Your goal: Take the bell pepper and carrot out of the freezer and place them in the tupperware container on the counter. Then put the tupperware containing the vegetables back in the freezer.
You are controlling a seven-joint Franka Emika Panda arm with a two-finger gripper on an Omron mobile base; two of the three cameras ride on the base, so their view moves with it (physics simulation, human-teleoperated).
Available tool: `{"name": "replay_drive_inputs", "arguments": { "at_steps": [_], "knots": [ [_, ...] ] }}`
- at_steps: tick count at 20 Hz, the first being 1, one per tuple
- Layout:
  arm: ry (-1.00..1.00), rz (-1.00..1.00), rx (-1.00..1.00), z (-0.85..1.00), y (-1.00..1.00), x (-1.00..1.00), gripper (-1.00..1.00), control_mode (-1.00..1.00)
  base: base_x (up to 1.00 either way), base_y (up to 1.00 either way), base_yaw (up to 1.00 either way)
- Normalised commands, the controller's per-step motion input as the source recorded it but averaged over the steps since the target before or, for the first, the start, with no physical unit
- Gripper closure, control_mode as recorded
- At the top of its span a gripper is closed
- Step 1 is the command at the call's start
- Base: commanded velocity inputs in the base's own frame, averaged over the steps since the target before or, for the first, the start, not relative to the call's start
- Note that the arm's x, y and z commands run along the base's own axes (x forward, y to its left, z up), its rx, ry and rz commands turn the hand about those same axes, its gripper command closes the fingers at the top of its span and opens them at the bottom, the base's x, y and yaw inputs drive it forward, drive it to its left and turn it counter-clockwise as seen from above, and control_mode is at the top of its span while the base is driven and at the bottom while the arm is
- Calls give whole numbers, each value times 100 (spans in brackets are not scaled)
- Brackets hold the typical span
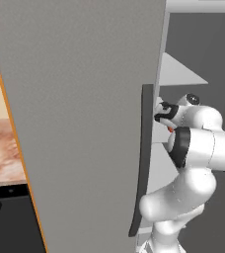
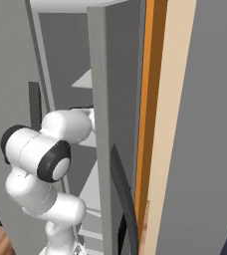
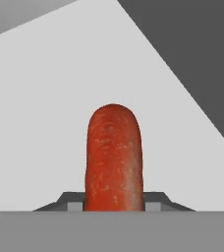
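Arm (image 1: 193, 148) bent, pincer (image 3: 114, 205) clamping carrot (image 3: 114, 157).

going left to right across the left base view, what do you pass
counter → orange cabinet edge → grey freezer door → dark curved door handle → gripper → white arm, with the pale freezer shelves behind it.

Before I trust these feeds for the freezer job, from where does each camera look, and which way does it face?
Left base view: behind the arm's left, facing the freezer door; arm at lower right, carrot glimpsed beside it.
Right base view: behind its right, facing freezer shelves; arm at lower left.
Hand view: on the hand, looking along the gripper at the carrot between its fingertips, over a pale shelf.
Both base views share arm and freezer.
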Motion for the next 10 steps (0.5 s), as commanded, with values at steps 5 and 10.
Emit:
{"name": "replay_drive_inputs", "arguments": {
  "at_steps": [5,10],
  "knots": [
    [-4,0,0,4,0,-100,100,-100,0,0,0],
    [-4,-2,0,65,0,-100,100,-100,0,0,0]
  ]
}}
